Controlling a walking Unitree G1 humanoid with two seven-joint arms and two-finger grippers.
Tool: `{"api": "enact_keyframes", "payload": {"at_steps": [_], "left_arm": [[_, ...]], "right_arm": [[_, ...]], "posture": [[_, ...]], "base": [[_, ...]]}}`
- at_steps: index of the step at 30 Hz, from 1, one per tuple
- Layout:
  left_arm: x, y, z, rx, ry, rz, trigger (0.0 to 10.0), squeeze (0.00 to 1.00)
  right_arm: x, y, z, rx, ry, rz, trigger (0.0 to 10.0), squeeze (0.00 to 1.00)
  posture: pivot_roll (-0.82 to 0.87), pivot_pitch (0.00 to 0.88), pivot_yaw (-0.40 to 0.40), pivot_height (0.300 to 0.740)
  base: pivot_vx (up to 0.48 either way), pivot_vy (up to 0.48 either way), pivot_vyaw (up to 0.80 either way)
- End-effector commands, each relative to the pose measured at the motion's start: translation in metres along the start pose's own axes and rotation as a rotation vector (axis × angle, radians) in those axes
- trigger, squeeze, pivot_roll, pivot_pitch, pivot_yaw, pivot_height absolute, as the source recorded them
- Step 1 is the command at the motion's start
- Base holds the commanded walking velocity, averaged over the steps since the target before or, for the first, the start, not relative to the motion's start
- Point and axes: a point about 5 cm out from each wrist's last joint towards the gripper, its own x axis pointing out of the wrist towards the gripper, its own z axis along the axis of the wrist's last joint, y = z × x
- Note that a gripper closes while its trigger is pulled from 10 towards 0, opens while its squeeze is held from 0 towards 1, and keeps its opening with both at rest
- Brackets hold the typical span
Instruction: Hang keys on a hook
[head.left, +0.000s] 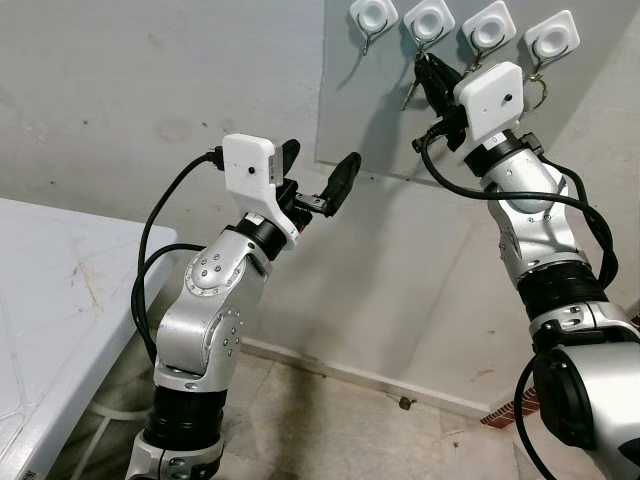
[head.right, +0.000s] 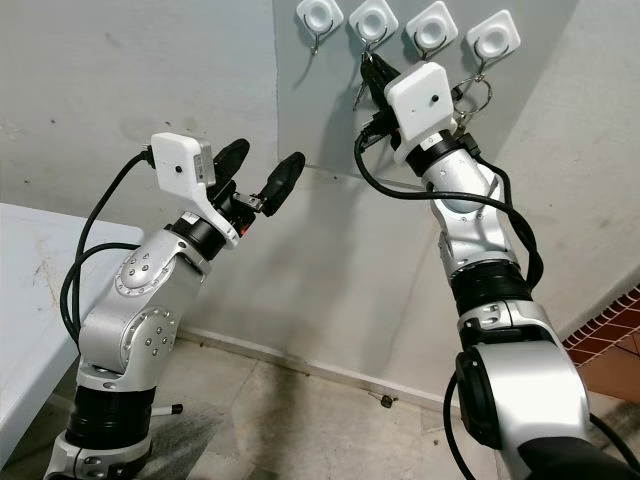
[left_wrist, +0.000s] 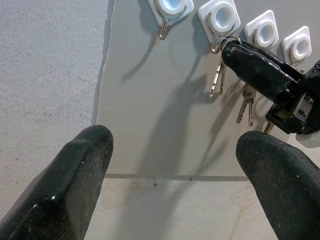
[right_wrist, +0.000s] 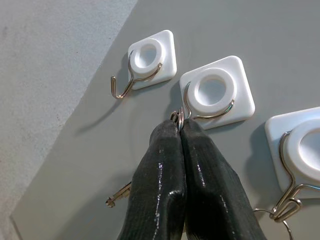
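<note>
Four white hooks sit in a row on a grey wall panel (head.left: 360, 120). My right gripper (head.left: 427, 68) is raised to the second hook (right_wrist: 215, 90) and is shut on a key ring (right_wrist: 176, 116). The ring touches that hook's wire tip; whether it is over the wire I cannot tell. A key (left_wrist: 216, 80) dangles from the ring below the fingers (left_wrist: 260, 65). My left gripper (head.left: 318, 170) hangs open and empty in mid-air, lower and to the left of the panel.
Other keys (left_wrist: 247, 107) hang from the third hook, and a ring (head.left: 541, 88) hangs from the fourth. The first hook (right_wrist: 147, 60) is bare. A white table (head.left: 50, 300) stands at the left. A small object (head.left: 404, 403) lies on the floor by the wall.
</note>
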Motion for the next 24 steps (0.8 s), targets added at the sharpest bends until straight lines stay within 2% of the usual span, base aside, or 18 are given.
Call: {"api": "enact_keyframes", "payload": {"at_steps": [1, 9, 24], "left_arm": [[0.0015, -0.0041, 0.0059, 0.001, -0.016, -0.022, 10.0, 0.00], [0.0014, -0.0041, 0.0062, -0.005, -0.016, -0.020, 10.0, 0.00], [0.0009, -0.0039, 0.0063, -0.020, -0.017, -0.014, 10.0, 0.00]], "right_arm": [[0.0046, -0.0009, 0.0068, -0.043, -0.024, 0.026, 10.0, 0.00], [0.0072, -0.0019, 0.0080, -0.087, -0.022, 0.034, 10.0, 0.00], [0.0116, -0.0022, 0.0130, -0.314, -0.021, 0.112, 10.0, 0.00]], "posture": [[0.03, 0.070, -0.035, 0.740], [0.03, 0.074, -0.034, 0.740], [0.03, 0.078, -0.036, 0.740]], "base": [[0.000, 0.000, 0.00], [0.000, 0.000, 0.00], [0.000, 0.000, 0.00]]}}
